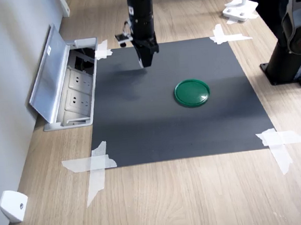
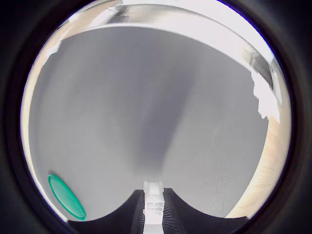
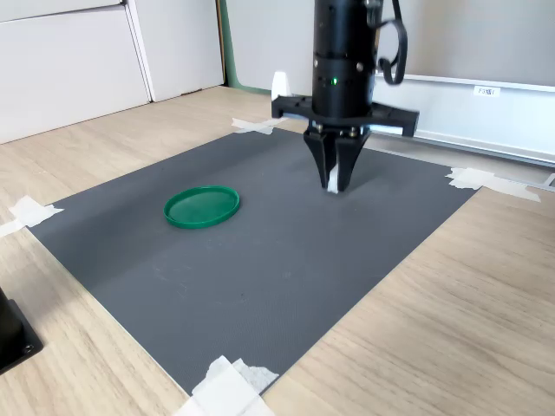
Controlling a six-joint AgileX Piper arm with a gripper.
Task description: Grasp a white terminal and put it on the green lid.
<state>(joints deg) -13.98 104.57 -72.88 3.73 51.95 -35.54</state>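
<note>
Fingers (image 3: 343,160) pinch white terminal (image 2: 154,200) above dark mat (image 1: 193,130).

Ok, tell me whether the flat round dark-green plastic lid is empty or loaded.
Empty: the green lid shows a bare top in both exterior views.

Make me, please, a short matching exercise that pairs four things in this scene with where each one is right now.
Things:
1. white terminal
2. green lid
3. tape strips
4. claw

Places:
A. at the mat's corners
B. lying flat on the dark mat
C. above the mat, away from the lid
D. pinched between the claw's fingers

Pairs: 1-D, 2-B, 3-A, 4-C
</note>
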